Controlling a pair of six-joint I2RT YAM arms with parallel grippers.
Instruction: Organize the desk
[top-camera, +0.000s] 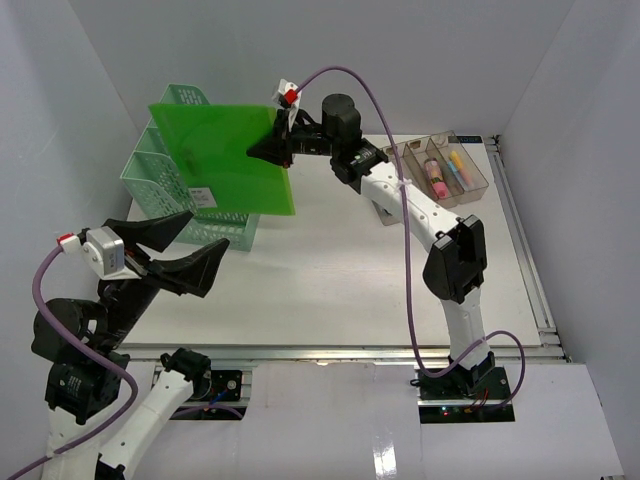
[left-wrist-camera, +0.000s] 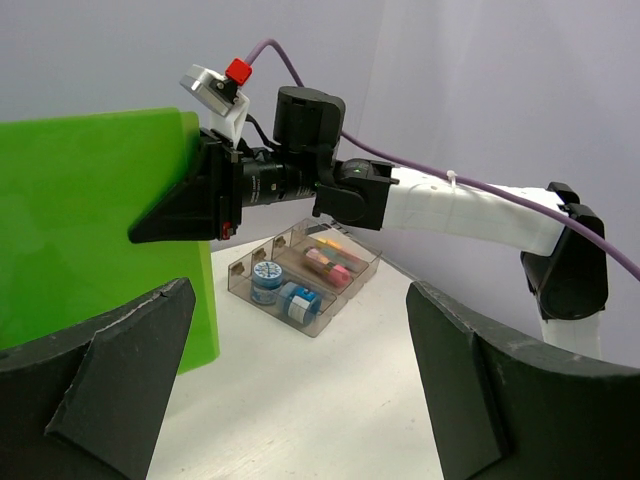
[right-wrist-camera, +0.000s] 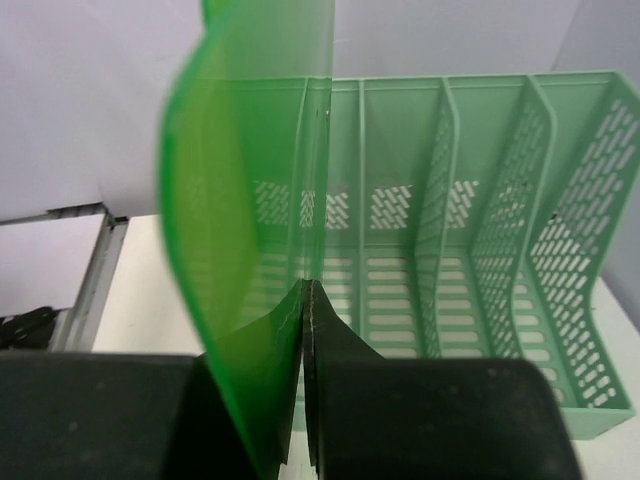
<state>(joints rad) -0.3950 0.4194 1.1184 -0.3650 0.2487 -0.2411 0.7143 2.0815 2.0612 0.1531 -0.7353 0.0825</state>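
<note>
1. So, by my reading, the tidying was partway done. Small items already sat in the compartments of the clear tray (top-camera: 483, 180), which lay behind your right gripper (top-camera: 268, 148), back beside its wrist and forearm.
2. Your right gripper was clamped shut on one edge of a green folder (top-camera: 225, 155). It held the sheet upright and edge-on to its own camera, raised well above the desk (top-camera: 330, 290).
3. The mint-green file rack (right-wrist-camera: 480, 250) lay straight ahead of those fingertips, with its slots open toward them. The folder's far edge lined up close to one divider, but you could not have told from these views whether it had entered a slot.
4. What remained, as I judged it, was filing the folder: easing it forward and down into a slot, then letting go. Nothing showed it seated in the rack yet.
5. Your left gripper (top-camera: 208, 232) stood with its jaws spread wide and held nothing. The rack's near end was just ahead of its fingertips, and the folder hung ahead of it and lower.
6. The desk lay beneath both tools, and neither touched it. Its white top spread out below and beyond the left fingertips, and under and behind the right gripper toward that arm's base.
</note>
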